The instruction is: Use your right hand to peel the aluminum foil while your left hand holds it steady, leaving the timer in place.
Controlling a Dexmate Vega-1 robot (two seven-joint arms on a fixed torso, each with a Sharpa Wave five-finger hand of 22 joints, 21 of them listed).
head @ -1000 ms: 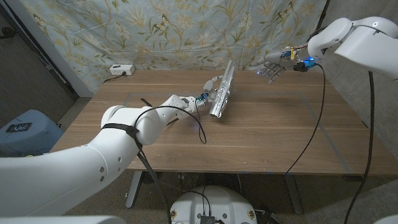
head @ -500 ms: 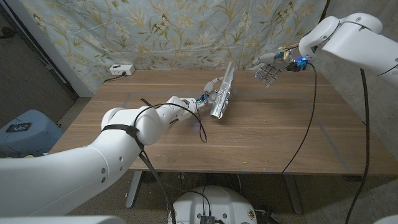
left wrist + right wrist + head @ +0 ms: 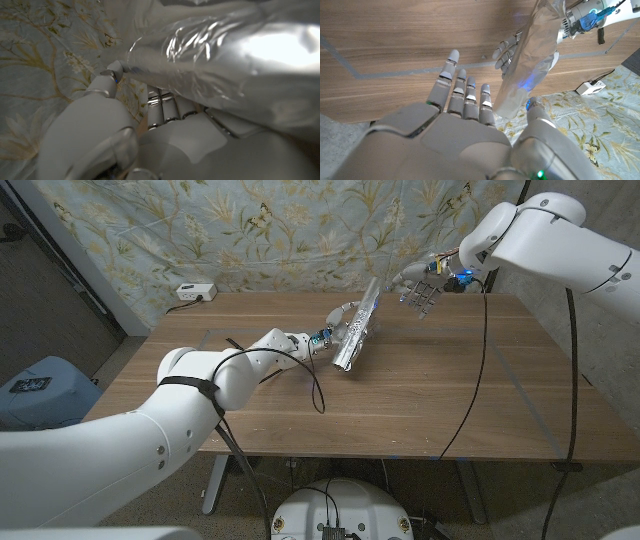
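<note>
Mostly, left hand (image 3: 338, 330) hidden behind the gripped foil (image 3: 358, 327).

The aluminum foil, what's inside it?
The aluminum foil is crinkled shut all around, so its contents are hidden. The left robot hand holds it; the right robot hand hovers apart, open.

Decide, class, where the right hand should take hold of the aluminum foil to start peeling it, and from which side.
Probably the free upper end of the aluminum foil, coming from the robot's right. The left hand holds its middle from the left, the foil leans up off the table, and the open right hand hovers just right of that tip.
</note>
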